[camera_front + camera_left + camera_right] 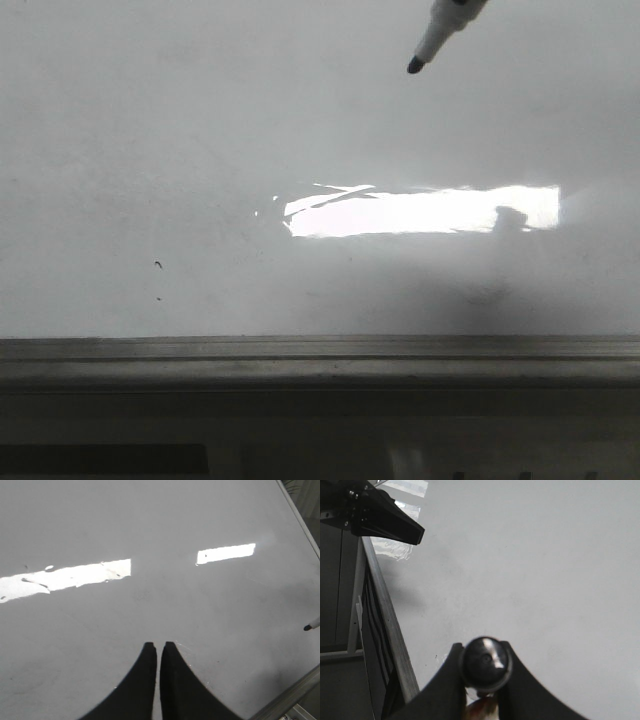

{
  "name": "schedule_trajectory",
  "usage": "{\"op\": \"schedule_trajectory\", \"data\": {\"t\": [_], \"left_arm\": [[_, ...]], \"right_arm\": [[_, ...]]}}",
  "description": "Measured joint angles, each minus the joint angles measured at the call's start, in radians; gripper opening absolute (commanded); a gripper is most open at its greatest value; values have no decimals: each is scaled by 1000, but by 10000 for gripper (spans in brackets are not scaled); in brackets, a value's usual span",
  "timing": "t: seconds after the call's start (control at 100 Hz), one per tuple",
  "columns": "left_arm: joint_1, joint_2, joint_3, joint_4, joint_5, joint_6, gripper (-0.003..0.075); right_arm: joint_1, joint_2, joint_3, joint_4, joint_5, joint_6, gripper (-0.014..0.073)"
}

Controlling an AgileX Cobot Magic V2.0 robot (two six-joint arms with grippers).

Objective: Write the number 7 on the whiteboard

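The whiteboard (200, 150) lies flat, glossy white, with a grey frame strip (320, 348) along its near edge. No number 7 is in view on it. My right gripper (483, 648) is shut on a marker, whose round black end (485, 662) faces the wrist camera. The marker's dark tip (415, 65) points down at the board's far right, and its shadow lies apart from it. That tip also shows at the edge of the left wrist view (310, 626). My left gripper (160, 645) hangs shut and empty over the board (150, 520).
Tiny black specks (158, 265) mark the board at the left. A bright glare patch (420, 210) sits mid-board. A dark grey ledge (320, 400) runs below the frame. The left gripper's fingers (400, 525) show near the frame strip (390, 625).
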Motion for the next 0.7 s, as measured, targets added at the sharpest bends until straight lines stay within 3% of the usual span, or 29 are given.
{"op": "schedule_trajectory", "data": {"t": [0.7], "left_arm": [[0,0,0,0,9,0,-20]], "right_arm": [[0,0,-4,1,140,0,-44]]}}
